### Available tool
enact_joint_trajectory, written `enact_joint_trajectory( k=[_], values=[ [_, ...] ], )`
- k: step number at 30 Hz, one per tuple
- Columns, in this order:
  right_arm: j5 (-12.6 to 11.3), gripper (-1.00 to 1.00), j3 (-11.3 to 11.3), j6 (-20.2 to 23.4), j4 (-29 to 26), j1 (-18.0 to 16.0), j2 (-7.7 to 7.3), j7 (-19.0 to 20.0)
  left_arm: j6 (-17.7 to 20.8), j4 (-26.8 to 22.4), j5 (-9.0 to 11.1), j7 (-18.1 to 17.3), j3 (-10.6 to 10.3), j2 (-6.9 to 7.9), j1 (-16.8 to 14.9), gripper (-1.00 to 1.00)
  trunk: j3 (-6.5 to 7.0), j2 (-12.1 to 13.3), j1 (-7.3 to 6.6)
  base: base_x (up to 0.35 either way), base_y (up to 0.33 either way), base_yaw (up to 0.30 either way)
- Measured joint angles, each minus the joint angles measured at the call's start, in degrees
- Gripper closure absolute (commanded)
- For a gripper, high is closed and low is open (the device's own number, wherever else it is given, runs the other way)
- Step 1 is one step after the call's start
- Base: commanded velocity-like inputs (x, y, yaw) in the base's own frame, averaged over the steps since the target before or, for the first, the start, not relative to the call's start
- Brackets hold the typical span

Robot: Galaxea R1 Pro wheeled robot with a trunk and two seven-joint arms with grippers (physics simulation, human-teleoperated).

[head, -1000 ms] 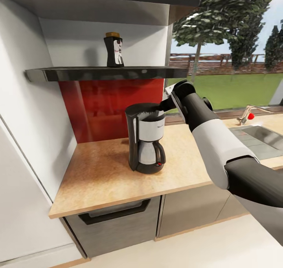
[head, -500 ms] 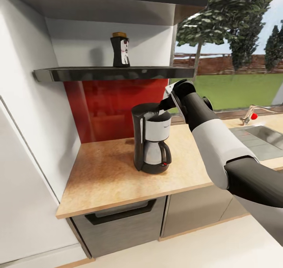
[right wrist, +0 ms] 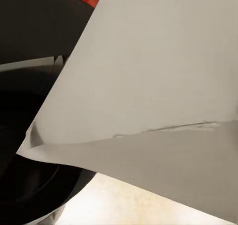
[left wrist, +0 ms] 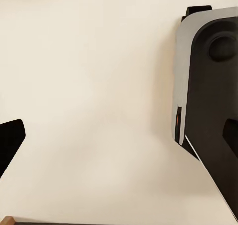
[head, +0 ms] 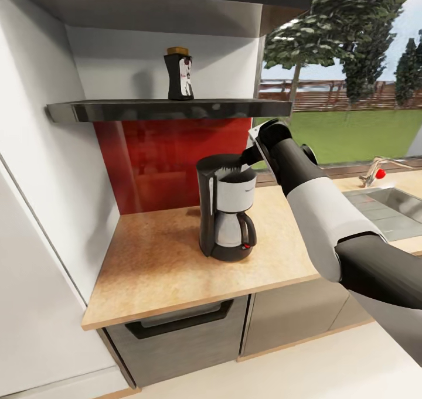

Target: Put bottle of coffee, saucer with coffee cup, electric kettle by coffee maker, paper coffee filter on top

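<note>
**A:** Sunlit kitchen, a red backsplash (head: 176,159) behind the corner and lawn with trees through the window. What sits on the countertop (head: 158,264)?

**B:** Only the coffee maker (head: 227,214), upright, carafe and red switch facing the room. A sink (head: 387,208) with a tap lies well off to the right.

**A:** And the bottle of coffee (head: 179,74)?

**B:** Up on the kitchen shelf (head: 170,111), standing upright above the backsplash, well apart from the machine.

**A:** Where is the right gripper (head: 245,160)?

**B:** At the open top of the coffee maker, at its rim, the arm reaching in from the right. The right wrist view shows a pale paper coffee filter (right wrist: 158,96) right before the lens, with the machine's dark round top (right wrist: 29,150) beneath it. Whether the fingers are clamped on the paper, I cannot tell.

**A:** The left gripper?

**B:** One dark fingertip (left wrist: 10,140) shows at the edge of its wrist view, over pale floor (left wrist: 99,86), beside the robot's own dark and grey body (left wrist: 208,96). Whether it is apart or together, I cannot tell.
</note>
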Motion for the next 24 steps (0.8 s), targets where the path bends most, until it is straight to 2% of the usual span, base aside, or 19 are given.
enact_joint_trajectory(
  k=[6,12,24],
  values=[
    [0.02,1.0,0.0,-0.08,0.44,0.03,0.02,0.04,0.0,-0.04,0.0,0.01,0.07,0.0,0.0,-1.0,0.0,0.0,0.0,0.001,0.052,0.0],
    [-0.05,1.0,-0.01,-0.09,3.24,0.4,0.02,0.11,0.0,-0.05,0.0,0.01,0.08,0.0,0.0,-1.0,0.0,0.0,0.0,0.0,0.116,0.0],
    [-0.03,1.0,-0.02,-0.09,3.5,0.44,0.03,0.1,0.0,-0.05,0.0,0.0,0.0,0.0,0.0,-1.0,0.0,0.0,0.0,0.0,0.01,0.0]
  ],
)
